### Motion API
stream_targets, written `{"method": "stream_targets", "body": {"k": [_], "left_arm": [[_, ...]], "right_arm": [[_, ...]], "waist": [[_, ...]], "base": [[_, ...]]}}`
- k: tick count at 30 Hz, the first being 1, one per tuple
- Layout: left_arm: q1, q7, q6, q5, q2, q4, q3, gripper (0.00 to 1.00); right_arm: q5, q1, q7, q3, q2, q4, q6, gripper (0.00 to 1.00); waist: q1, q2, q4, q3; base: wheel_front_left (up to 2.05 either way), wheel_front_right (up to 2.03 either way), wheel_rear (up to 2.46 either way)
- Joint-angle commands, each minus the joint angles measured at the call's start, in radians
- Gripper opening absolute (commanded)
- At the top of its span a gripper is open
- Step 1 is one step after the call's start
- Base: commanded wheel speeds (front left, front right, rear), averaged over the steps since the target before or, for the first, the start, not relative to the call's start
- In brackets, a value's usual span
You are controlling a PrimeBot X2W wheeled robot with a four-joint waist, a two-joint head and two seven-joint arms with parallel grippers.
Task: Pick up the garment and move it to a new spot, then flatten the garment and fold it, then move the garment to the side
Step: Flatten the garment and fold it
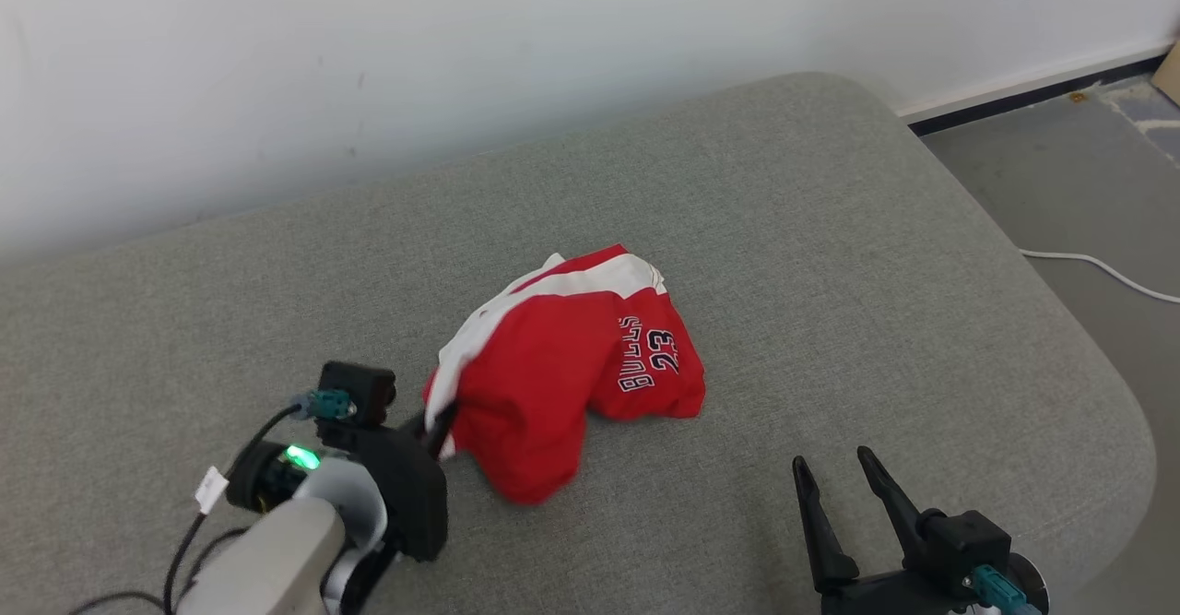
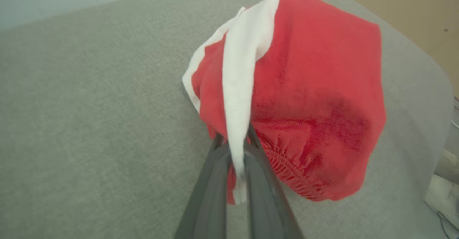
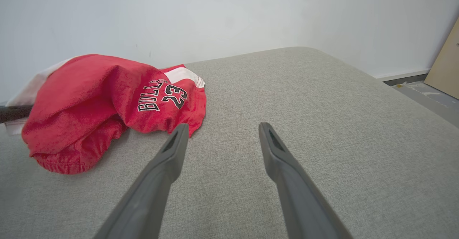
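Our left gripper is clamped on the white stripe of the red garment, which lies bunched near the middle of the grey cushion. Our right gripper hangs with fingers spread, near the garment's right side.

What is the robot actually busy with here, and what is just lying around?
Part of the job:
- red garment, bunched on the grey cushion
- left hand, shut on the garment's white stripe
- right hand, open, apart from the garment

Just lying about:
- white cable on the floor
- tan board beyond the cushion
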Motion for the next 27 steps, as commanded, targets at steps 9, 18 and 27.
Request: {"method": "stream_targets", "body": {"k": [9,18,27], "left_arm": [[-0.246,-0.186,0.176,0.276,0.065,0.071,-0.053,0.0],[-0.23,-0.195,0.199,0.322,0.066,0.106,-0.1,0.0],[-0.059,-0.146,0.186,0.319,0.086,0.11,-0.173,0.0]], "right_arm": [[0.024,-0.017,-0.01,0.019,-0.001,0.018,-0.002,1.0],[0.024,0.0,-0.013,-0.012,-0.001,0.02,-0.002,1.0],[0.016,0.014,-0.013,-0.022,-0.001,0.017,-0.002,1.0]], "waist": [[0.0,-0.0001,-0.029,0.007],[0.0,-0.0001,0.002,0.01],[0.0,-0.0001,0.087,-0.012]], "base": [[0.0,0.0,0.0],[0.0,0.0,0.0],[0.0,0.0,0.0]]}}
